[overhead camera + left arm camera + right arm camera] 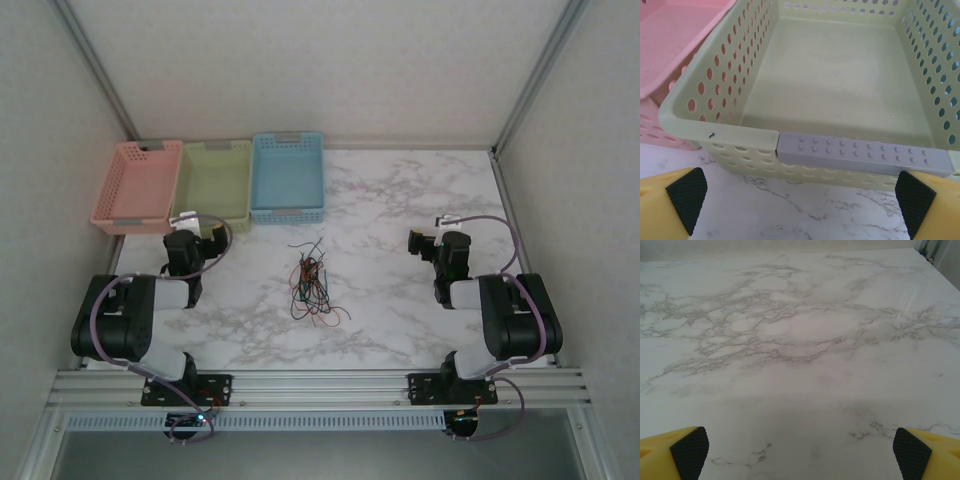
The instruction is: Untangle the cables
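**Entry: cables.** A loose knot of thin black, dark red-brown and green wires [312, 285], lying at mid-width on the white marble-patterned tabletop [400, 190], between the two arms.

- **Long axis:** near to far, with stray ends curling out at both ends.
- **Left end effector [192, 240]:** spread and empty, its black pads [687, 200] wide apart. It faces the near rim of the pale green perforated plastic basket [715, 135]. The knot lies to its right, slightly nearer the bases.
- **Right end effector [432, 240]:** spread and empty, pads [690, 450] over bare marble. The knot lies to its left.
- **Nearer arm:** cannot tell; the knot sits about midway.
- **Judgement:** either arm must swing inward.
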You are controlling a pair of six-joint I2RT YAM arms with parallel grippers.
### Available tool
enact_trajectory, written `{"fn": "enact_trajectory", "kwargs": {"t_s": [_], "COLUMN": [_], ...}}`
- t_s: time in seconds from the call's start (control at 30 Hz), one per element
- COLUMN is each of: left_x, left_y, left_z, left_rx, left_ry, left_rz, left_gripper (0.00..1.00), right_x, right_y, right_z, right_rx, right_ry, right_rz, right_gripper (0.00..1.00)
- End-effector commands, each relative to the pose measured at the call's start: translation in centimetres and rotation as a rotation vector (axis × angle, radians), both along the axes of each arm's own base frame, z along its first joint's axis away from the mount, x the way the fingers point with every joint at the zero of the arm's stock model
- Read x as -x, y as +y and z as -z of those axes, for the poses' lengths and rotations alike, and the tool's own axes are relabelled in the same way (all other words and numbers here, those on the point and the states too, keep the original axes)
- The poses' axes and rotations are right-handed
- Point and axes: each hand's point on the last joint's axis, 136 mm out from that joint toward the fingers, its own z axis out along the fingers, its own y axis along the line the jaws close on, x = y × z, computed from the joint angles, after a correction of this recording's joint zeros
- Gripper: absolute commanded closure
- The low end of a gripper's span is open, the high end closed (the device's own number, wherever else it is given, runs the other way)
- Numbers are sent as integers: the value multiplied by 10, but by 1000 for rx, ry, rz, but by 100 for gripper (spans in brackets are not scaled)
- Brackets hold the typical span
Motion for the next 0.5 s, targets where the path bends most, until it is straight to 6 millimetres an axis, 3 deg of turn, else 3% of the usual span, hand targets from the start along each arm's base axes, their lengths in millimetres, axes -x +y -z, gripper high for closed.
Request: {"fn": "enact_trajectory", "kwargs": {"t_s": [0.0, 0.47], "left_x": [-6, -6], "left_y": [-2, -1], "left_z": [-5, -6], "left_rx": [-10, -1], "left_ry": [-17, -19], "left_rz": [6, 5], "left_gripper": [0, 0], "right_x": [-6, -6], "right_y": [-1, 0], "right_z": [-5, -4], "right_rx": [11, 10], "right_ry": [-16, -15], "right_rz": [-7, -8], "right_gripper": [1, 1]}}
